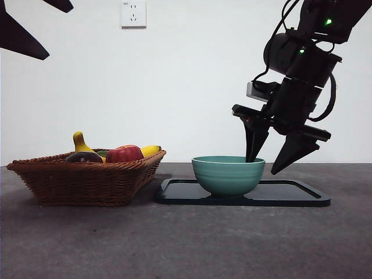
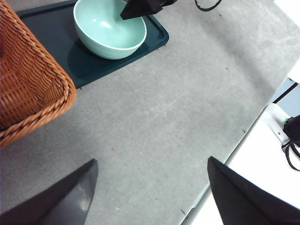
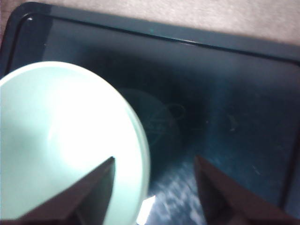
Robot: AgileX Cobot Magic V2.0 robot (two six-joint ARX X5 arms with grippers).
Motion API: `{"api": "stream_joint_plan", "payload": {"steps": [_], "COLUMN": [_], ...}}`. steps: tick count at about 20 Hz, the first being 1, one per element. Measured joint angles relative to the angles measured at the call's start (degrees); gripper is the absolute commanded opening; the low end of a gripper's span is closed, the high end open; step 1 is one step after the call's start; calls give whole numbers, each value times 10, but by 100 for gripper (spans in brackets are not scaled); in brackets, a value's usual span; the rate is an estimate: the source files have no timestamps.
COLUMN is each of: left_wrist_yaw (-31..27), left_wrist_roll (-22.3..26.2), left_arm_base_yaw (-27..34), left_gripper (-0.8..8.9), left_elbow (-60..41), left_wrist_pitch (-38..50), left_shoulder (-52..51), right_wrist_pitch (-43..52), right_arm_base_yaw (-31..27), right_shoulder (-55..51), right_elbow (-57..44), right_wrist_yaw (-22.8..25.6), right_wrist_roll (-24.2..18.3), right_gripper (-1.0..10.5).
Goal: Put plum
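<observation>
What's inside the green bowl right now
The green bowl looks empty: both wrist views show bare pale interior, though part is cut off or hidden. One jaw of the open right claw dips past its rim, the other outside.

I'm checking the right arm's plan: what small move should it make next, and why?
Probably close the right gripper on the bowl's rim and lift. It is open and holds nothing, one jaw over the bowl's rim, while the plum lies in the basket beside the apple.
</observation>
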Motion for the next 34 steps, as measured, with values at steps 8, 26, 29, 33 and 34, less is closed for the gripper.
{"api": "stream_joint_plan", "payload": {"steps": [8,26,29,33,34], "left_wrist_yaw": [0,0,0,0,0], "left_wrist_roll": [0,0,0,0,0], "left_arm_base_yaw": [0,0,0,0,0], "left_gripper": [374,374,374,374,374], "left_elbow": [0,0,0,0,0], "left_wrist_pitch": [-1,-3,-5,-4,-4], "left_shoulder": [0,0,0,0,0], "right_wrist_pitch": [20,-37,19,55,65], "right_arm_base_yaw": [3,141,158,164,164], "right_shoulder": [-4,-291,-291,-291,-291], "right_elbow": [6,-191,-250,-301,-309], "right_wrist_yaw": [4,51,64,64,64], "right_wrist_roll": [-2,-27,-21,-8,-7], "right_gripper": [8,8,8,8,8]}}
